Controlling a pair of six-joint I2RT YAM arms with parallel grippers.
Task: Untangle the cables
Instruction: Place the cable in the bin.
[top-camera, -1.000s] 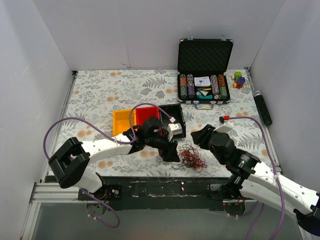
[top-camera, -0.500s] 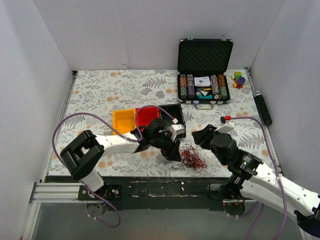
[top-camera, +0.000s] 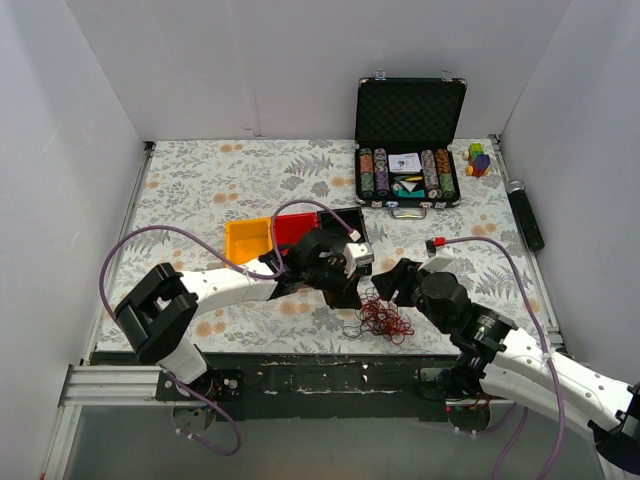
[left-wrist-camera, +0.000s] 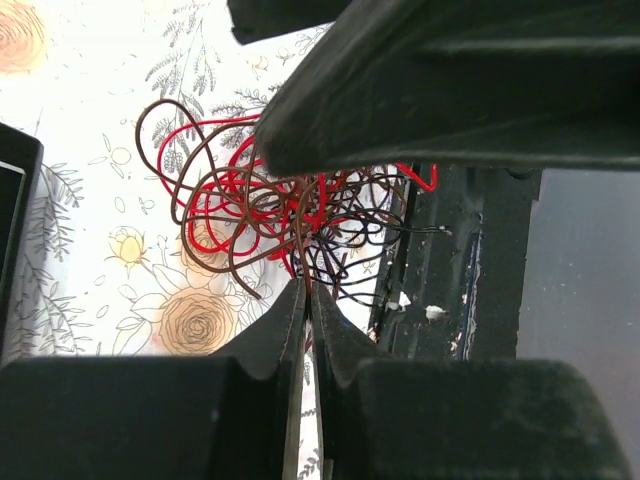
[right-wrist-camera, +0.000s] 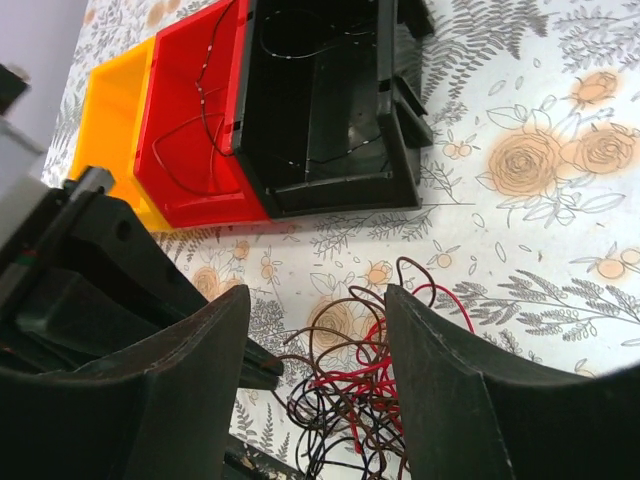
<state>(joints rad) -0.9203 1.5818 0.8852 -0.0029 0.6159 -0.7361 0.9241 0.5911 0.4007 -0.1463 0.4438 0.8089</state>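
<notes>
The cables (top-camera: 383, 318) lie as a fist-sized tangle of thin red, brown and black wires on the flowered table near its front edge. In the left wrist view the tangle (left-wrist-camera: 270, 215) lies just beyond my left gripper (left-wrist-camera: 305, 285), which is shut on a brown strand running between its fingers. That left gripper (top-camera: 352, 296) sits at the tangle's left side. My right gripper (top-camera: 392, 288) hovers over the tangle's upper right side. Its fingers stand wide apart above the wires (right-wrist-camera: 370, 390), so this right gripper (right-wrist-camera: 318, 300) is open and holds nothing.
Yellow (top-camera: 245, 240), red (top-camera: 295, 230) and black (top-camera: 345, 225) bins stand side by side behind the left gripper; thin wires lie in the red bin (right-wrist-camera: 190, 120) and the black bin (right-wrist-camera: 320, 110). An open poker-chip case (top-camera: 408, 150), a colourful toy (top-camera: 479, 158) and a black cylinder (top-camera: 525, 215) are at the back right.
My left gripper has reached the tangle's left side and shut on a strand. My right gripper has moved left over the tangle and opened wider.
</notes>
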